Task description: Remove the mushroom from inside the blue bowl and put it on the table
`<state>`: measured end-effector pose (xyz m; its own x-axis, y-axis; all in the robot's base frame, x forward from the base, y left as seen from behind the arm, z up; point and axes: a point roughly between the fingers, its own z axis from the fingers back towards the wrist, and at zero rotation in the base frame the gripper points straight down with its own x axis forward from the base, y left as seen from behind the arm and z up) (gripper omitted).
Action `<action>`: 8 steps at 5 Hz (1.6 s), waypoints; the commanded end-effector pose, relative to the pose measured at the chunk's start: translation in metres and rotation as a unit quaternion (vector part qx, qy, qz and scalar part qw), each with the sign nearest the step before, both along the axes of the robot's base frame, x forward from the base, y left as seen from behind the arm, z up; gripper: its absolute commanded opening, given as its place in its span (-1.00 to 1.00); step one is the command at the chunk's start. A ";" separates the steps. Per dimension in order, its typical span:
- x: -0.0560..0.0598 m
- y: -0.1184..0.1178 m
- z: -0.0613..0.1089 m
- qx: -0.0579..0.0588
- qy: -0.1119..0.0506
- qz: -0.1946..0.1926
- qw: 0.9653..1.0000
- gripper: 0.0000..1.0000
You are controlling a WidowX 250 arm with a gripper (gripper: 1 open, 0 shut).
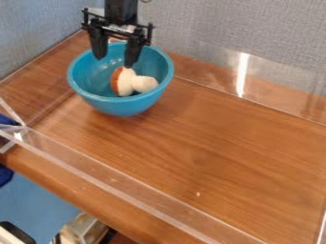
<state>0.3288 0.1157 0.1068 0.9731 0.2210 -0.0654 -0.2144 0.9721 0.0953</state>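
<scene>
inside glossy round blue bowl point(99, 97) — small cream-stemmed mushroom point(132, 82)

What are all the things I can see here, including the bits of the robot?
blue bowl: one, glossy turquoise-blue, far left part of the table.
mushroom: one, cream-white with an orange-brown cap, lying inside the bowl.
table: one, reddish-brown polished wood, filling most of the view.
clear walls: low see-through panels along the table's edges.
grey backdrop: one, textured grey, behind the table.
gripper: one, black, above the bowl, pointing down with its jaws apart and holding nothing.
</scene>
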 end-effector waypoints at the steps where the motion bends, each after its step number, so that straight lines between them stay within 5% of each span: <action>1: 0.010 -0.005 0.019 0.017 -0.037 -0.015 0.999 1.00; 6: 0.020 0.003 -0.028 0.024 -0.002 -0.005 1.000 1.00; 7: 0.021 0.003 -0.032 0.025 0.001 -0.004 1.000 -1.00; 8: 0.020 0.002 -0.032 0.026 0.000 -0.002 1.000 -1.00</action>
<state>0.3401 0.1182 0.0578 0.9675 0.2251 -0.1155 -0.2079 0.9675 0.1442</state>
